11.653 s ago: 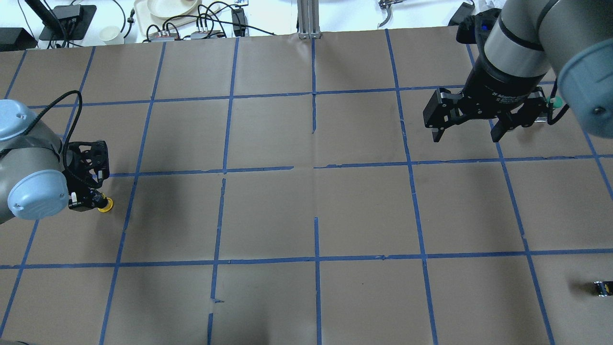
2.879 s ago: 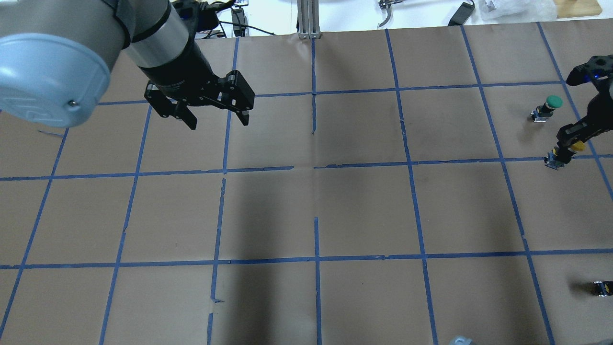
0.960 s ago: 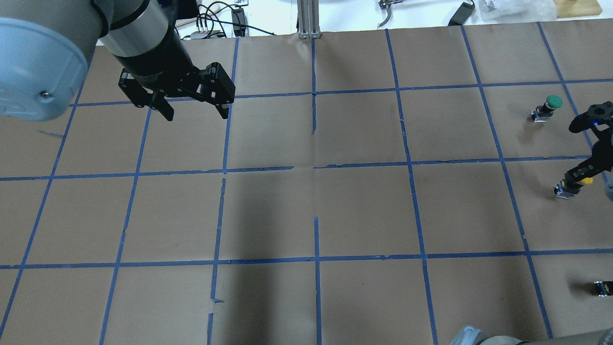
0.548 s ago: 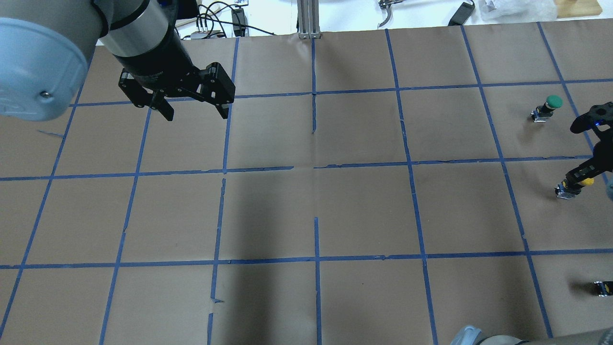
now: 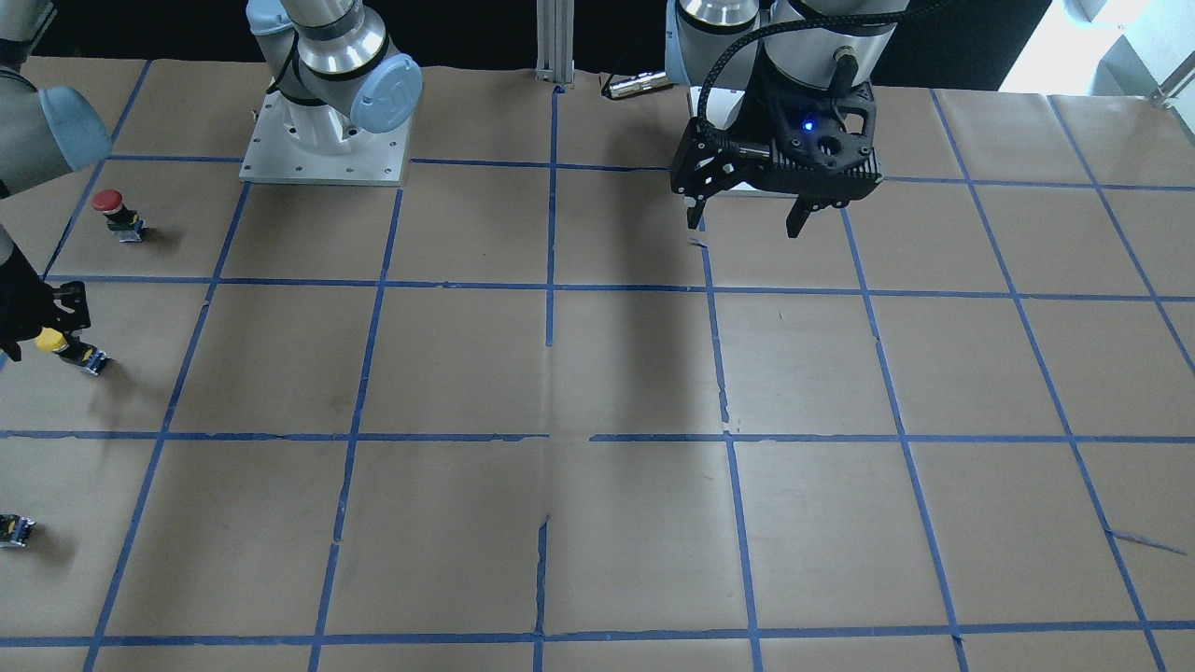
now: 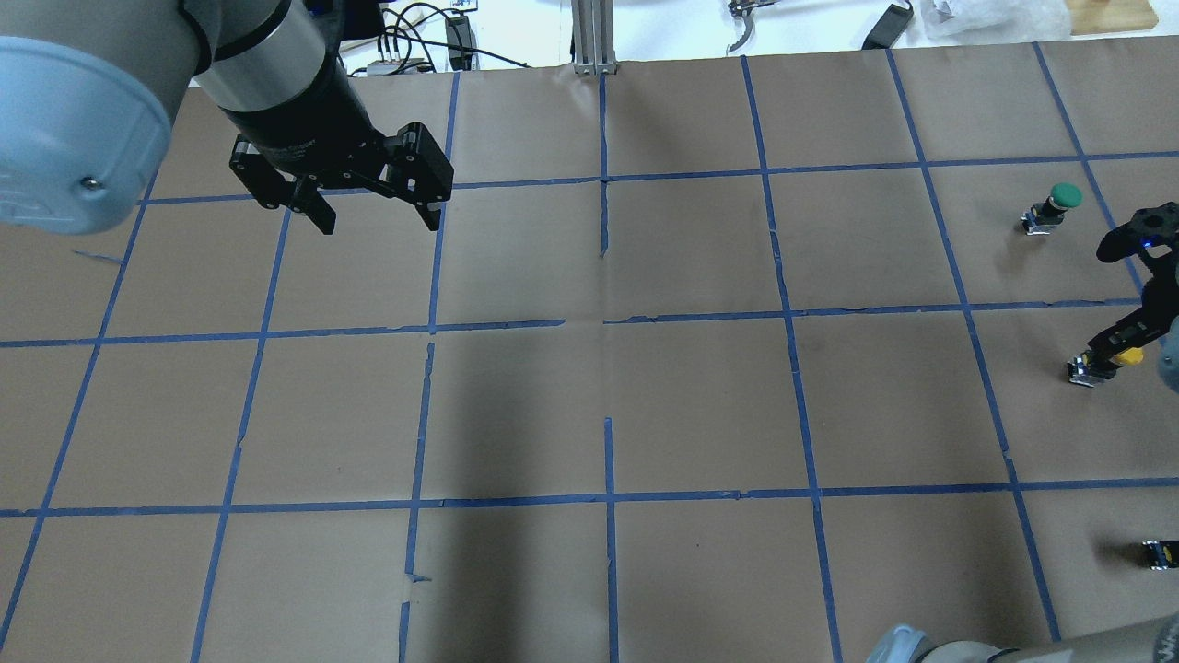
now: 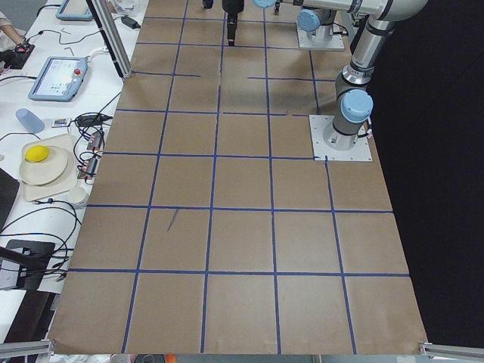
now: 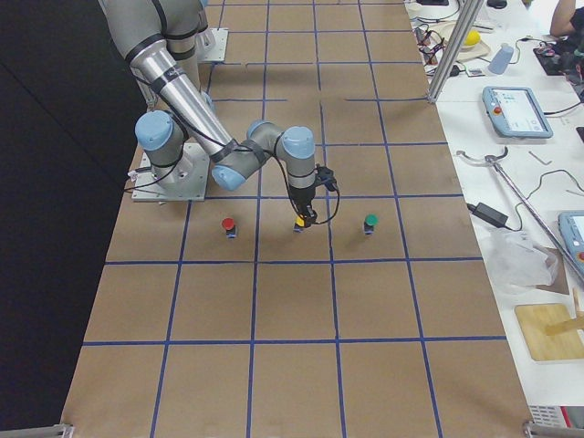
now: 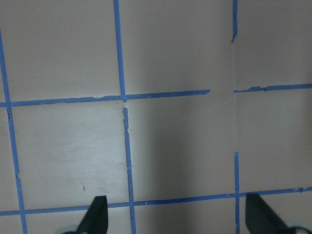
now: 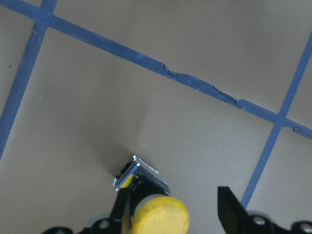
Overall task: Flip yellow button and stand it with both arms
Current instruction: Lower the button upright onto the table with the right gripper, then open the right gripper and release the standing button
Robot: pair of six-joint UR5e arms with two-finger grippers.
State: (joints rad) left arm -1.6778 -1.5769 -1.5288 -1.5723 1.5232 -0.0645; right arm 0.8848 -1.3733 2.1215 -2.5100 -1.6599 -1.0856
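The table (image 6: 700,405) bears everything; the left gripper (image 6: 379,225) hangs at 10 o'clock, jaws wide, empty; the right gripper (image 10: 174,197), at 3 o'clock, stands parted around the yellow button (image 10: 158,214), one finger touching it, the other clear; the button seems base-down; the release wants a straight lift, no sideways brush against the cap.

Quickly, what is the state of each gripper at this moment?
Left gripper: open, holding nothing.
Right gripper: open around the yellow button, not clamping it.
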